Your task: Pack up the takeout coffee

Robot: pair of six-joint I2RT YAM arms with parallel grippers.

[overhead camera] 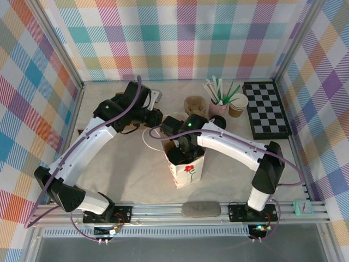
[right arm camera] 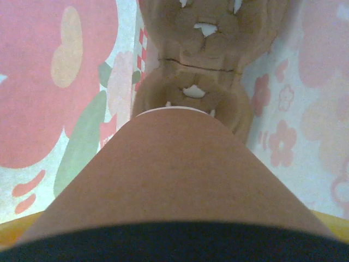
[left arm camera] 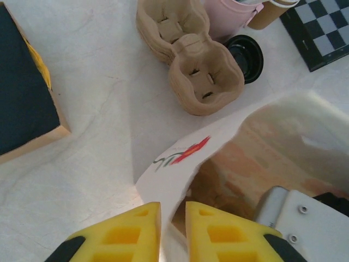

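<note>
No readable text, red flower print on paper bag

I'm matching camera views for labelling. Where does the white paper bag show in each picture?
Top external: white paper bag stands at centre.
Left wrist: its rim crosses lower centre, pinched in the left tool.
Right wrist: its flowered inner walls surround the coffee cup.
Shared landmark: checkerboard mat, far right in top external, top right in left wrist.

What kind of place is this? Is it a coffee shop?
Probably not a real one. It looks like a robot practice booth: two robot arms bolted to a table, plaid walls on a metal frame, and a paper bag, cup tray and straws as props.
</note>
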